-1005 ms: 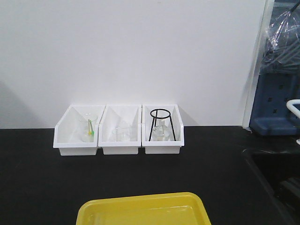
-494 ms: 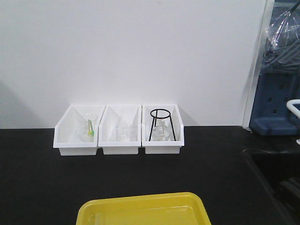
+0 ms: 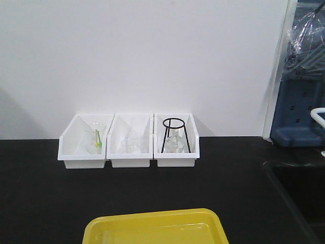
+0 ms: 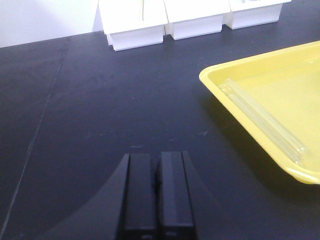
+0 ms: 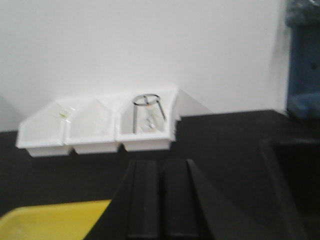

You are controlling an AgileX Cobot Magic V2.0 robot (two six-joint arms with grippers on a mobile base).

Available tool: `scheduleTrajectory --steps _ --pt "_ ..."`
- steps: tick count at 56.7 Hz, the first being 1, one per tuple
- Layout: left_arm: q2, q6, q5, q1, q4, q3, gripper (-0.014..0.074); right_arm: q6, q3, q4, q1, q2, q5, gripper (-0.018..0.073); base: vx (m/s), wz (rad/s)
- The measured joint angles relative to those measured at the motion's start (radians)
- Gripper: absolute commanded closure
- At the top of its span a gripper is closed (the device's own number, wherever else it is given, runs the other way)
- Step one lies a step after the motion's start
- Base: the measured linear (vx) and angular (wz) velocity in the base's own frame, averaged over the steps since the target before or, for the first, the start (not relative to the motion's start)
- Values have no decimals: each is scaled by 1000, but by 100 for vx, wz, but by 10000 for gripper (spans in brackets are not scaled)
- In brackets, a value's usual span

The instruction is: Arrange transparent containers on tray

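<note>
The yellow tray [image 3: 152, 227] sits at the front of the black bench. In the left wrist view, a transparent container [image 4: 262, 119], a slim clear test tube, lies along the left inner rim of the tray [image 4: 235, 97]. My left gripper [image 4: 156, 157] is shut and holds nothing; it hovers over bare bench to the left of the tray. My right gripper [image 5: 161, 162] is also shut and holds nothing. It is raised above the bench, with a corner of the tray [image 5: 50, 220] below it to the left. Neither gripper shows in the front view.
Three white bins [image 3: 129, 142] stand in a row against the back wall. The left one holds a beaker [image 3: 96, 137] with a green stick, the middle one clear glassware, the right one a black wire stand [image 3: 175, 135] over a flask. A sink recess [image 3: 299, 193] is at right.
A dark shape at the lower right edge of the front view has gone out of sight. The tray and bins have not moved.
</note>
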Motion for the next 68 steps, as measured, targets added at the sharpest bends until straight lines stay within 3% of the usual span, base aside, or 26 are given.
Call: scheduleTrajectory --steps 8,14,22,33,38,47,55,68 --pt "0 0 0 0 0 0 603 -380 0 282 0 3 150 571 0 0" --pt "0 0 0 0 0 0 603 -557 7 411 0 1 214 571 0 0" --pt "0 0 0 0 0 0 603 -632 108 486 0 -56 146 571 0 0" --pt "0 0 0 0 0 0 603 -691 410 608 -38 -268 -74 571 0 0" --pt "0 0 0 0 0 0 603 -801 513 695 -104 -379 -154 571 0 0" --pt "0 0 -1 0 0 0 603 -1055 530 868 -231 -544 -212 571 0 0" --pt "0 0 -3 0 -1 0 603 -1152 530 961 -318 -605 -192 571 0 0" --pt "0 0 -1 0 -1 0 603 -1155 531 1001 -356 -607 -10 571 0 0"
